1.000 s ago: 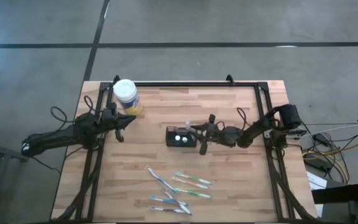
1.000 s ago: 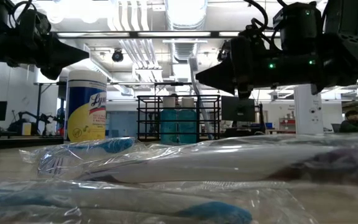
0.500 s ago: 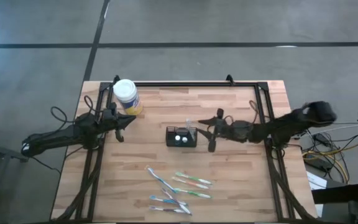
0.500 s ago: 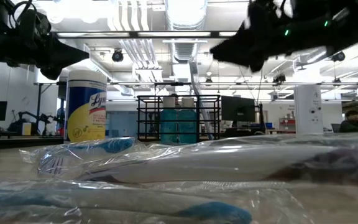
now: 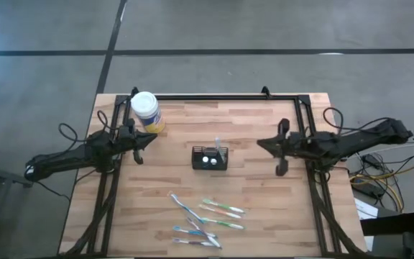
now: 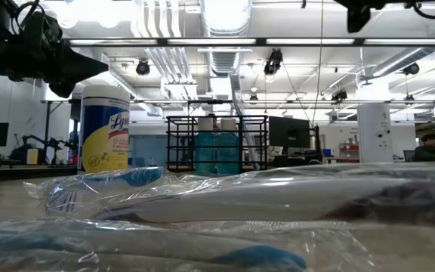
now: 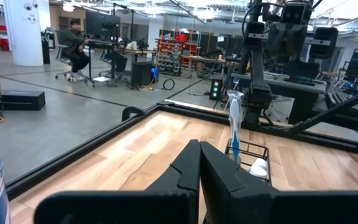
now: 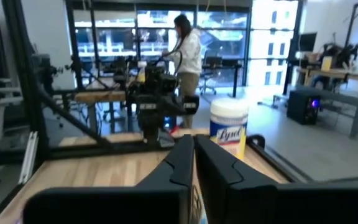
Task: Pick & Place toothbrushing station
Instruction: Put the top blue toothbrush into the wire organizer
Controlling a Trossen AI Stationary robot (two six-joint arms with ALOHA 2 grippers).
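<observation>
I see the caddy (image 5: 210, 157) mid-table, toothbrush (image 7: 234, 124) upright inside. Right gripper (image 5: 279, 147) off to its side, fingers together, empty. Left gripper (image 5: 139, 146) likewise pinched together.

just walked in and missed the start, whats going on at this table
Nothing is being handled right now. The small black wire-mesh caddy sits mid-table with one toothbrush standing upright in it. The right gripper is shut and empty, off to the caddy's right near the table edge. The left gripper waits shut on the other side, beside the yellow wipes tub. Several wrapped toothbrushes lie loose on the near part of the table.
</observation>
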